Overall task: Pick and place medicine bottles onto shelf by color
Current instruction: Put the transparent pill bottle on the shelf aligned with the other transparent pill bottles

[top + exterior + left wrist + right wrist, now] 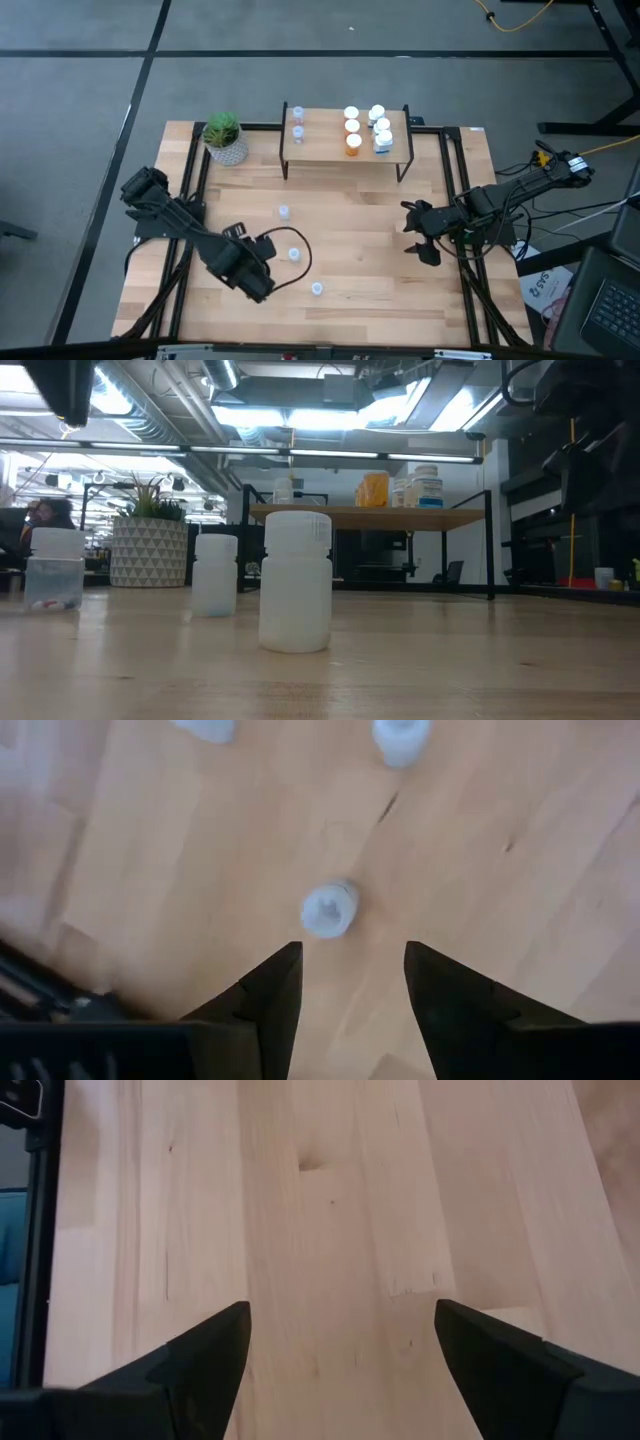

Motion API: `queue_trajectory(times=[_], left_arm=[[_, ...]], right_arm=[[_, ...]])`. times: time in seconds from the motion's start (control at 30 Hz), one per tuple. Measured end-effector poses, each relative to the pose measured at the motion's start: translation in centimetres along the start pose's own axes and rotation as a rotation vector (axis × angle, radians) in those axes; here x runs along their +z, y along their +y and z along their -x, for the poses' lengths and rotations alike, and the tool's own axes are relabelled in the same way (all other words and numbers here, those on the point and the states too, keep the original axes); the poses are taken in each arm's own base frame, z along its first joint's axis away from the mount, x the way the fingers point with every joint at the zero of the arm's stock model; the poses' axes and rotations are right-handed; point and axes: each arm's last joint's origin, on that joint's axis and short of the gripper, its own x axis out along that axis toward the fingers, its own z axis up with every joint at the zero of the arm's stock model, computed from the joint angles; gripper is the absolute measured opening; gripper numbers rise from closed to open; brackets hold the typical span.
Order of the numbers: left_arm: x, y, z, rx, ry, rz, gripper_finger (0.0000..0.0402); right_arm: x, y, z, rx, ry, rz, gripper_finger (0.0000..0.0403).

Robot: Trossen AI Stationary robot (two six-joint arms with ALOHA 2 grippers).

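Here both sets of jaws stand open and empty, the left gripper [345, 982] above a pale bottle [329, 909].

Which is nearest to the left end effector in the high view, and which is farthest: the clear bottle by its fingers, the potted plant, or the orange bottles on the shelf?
From the left end effector, open and well above the table:
1. The clear bottle, just ahead of the fingers, on the bare tabletop.
2. The potted plant, at the far left corner, beside the shelf.
3. The orange bottles, on the shelf's right half.
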Motion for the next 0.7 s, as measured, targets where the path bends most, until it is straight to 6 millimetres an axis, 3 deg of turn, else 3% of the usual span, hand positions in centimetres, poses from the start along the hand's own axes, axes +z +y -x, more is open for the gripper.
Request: queue_trajectory(times=[0.17,0.3,0.47,0.53,0.7], left_arm=[[0.4,1.7,-0.9,-0.028,0.057,-0.081,0.0169],[1.6,5.6,1.1,-0.046,0.004,-0.088,0.0168],[1.8,10.5,3.9,-0.061,-0.203,0.041,0.0168],[1.4,11.0,3.9,-0.109,-0.264,0.102,0.0167],[-0.3,9.6,1.4,-0.228,-0.301,0.105,0.0168]], right_arm=[[0.2,0.1,0.0,0.012,-0.02,-0.001,0.0317],[0.4,0.2,0.0,0.022,-0.038,-0.002,0.0317],[0.4,0.3,0.0,0.026,-0.045,-0.002,0.0317],[0.4,0.3,0.0,0.026,-0.045,-0.001,0.0317],[0.4,0.3,0.0,0.026,-0.045,0.001,0.0317]])
